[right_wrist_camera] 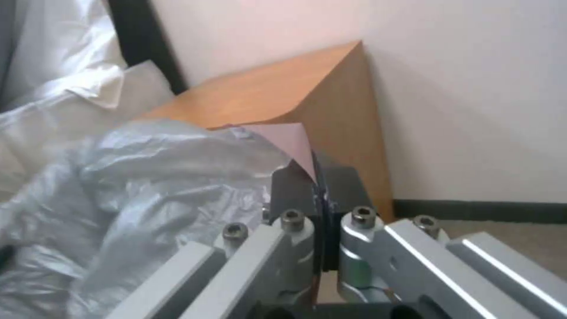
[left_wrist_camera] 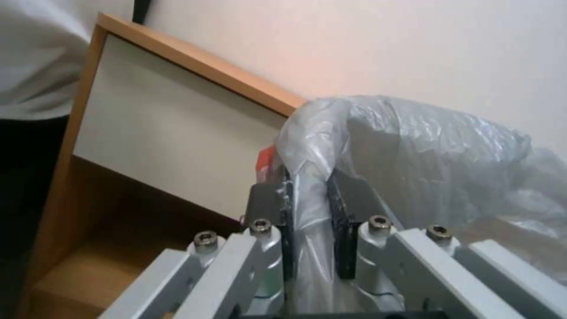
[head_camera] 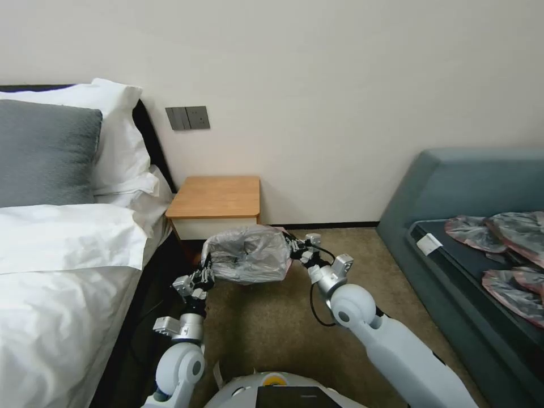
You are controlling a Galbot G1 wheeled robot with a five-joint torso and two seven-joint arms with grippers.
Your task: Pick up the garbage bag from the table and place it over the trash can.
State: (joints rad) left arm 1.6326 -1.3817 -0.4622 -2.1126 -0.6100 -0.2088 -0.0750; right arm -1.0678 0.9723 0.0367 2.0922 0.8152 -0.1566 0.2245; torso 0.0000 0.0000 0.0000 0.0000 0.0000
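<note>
Bedroom corner, plain cream wall, brown carpet, bed with white pillows on the robot's left, blue-grey sofa (head_camera: 453,187) on its right. The table (head_camera: 218,196) stands against the wall between them, top bare. In front of it, low over the carpet, the garbage bag (head_camera: 249,255) hangs stretched between both arms, puffed up and crinkled, off the table and just in front of its white drawer front.

Left gripper (head_camera: 205,267) holds the bag's left end; in the left wrist view its fingers (left_wrist_camera: 345,208) are pinched together on a fold of grey plastic, a bit of red rim showing beside them, table drawer front (left_wrist_camera: 171,128) close behind. Right gripper (head_camera: 293,247) holds the bag's right end; in the right wrist view the jaws are closed tight on the pinkish rim flap, bag (right_wrist_camera: 148,186) bunching away from it, table side panel (right_wrist_camera: 348,115) just beyond.

More crumpled grey bags with red edges (head_camera: 498,232) lie on the sofa seat, well apart from the arms.
</note>
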